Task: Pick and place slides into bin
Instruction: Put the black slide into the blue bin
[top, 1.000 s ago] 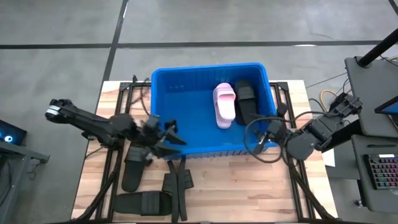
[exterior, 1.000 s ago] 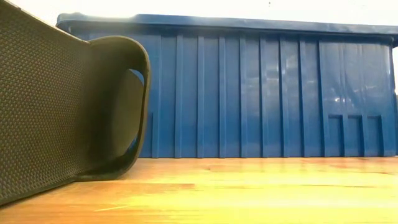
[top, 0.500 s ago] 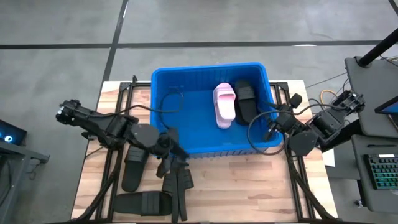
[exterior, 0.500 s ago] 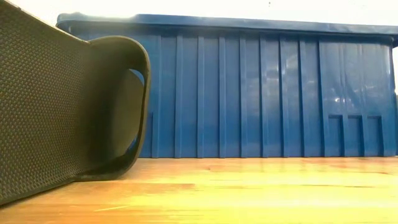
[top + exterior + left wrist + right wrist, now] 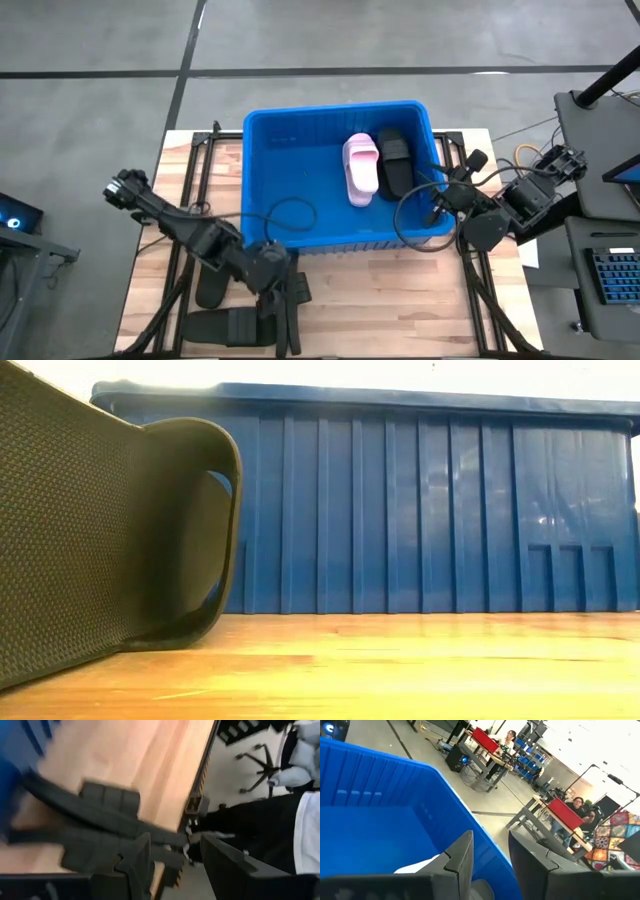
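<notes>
The blue bin (image 5: 270, 150) stands at the table's far middle. A pale pink slide (image 5: 360, 168) and a black slide (image 5: 393, 162) lie in its right half. Two black slides (image 5: 208, 288) (image 5: 232, 325) lie on the table in front of the bin's left part, beside a pair of black slides standing on their edges. My left gripper (image 5: 280, 290) is open, over the standing pair; I cannot tell whether it touches it. My right gripper (image 5: 440, 205) is open and empty at the bin's right rim (image 5: 470, 820).
In the low view one black slide (image 5: 100, 540) stands on its edge close to the camera, in front of the bin's ribbed wall (image 5: 420, 510). Bare wood (image 5: 400, 300) lies in front of the bin's right part. People sit at desks in the room beyond (image 5: 510, 737).
My left gripper has gone from the bin's near left rim toward the table's near edge and down, to over the pair of black slides standing on their edges. My right gripper has shifted a little toward the far edge along the bin's right rim. The slides have kept still.
</notes>
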